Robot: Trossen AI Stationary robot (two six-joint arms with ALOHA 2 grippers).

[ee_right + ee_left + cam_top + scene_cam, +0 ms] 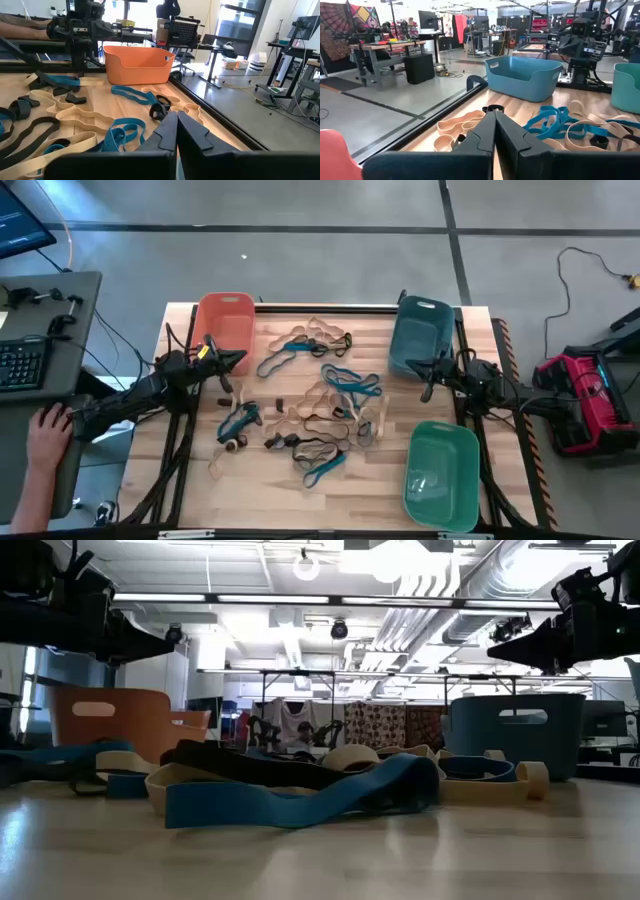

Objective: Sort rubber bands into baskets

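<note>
Many tan, blue and black rubber bands (310, 405) lie loose on the wooden table's middle. The orange basket (225, 320) stands at the far left, the dark teal basket (420, 335) at the far right, the green basket (442, 475) at the near right. My left gripper (240, 358) hangs shut above the table just near the orange basket, pointing toward the right. My right gripper (412, 364) hangs shut beside the teal basket, pointing toward the left. Neither holds anything; in the wrist views the left gripper (495, 117) and the right gripper (176, 119) have their fingers together.
A person's hand (45, 435) rests at a desk with a keyboard (22, 365) left of the table. A red device (585, 400) stands to the right. Bare wood lies along the near edge, left of the green basket.
</note>
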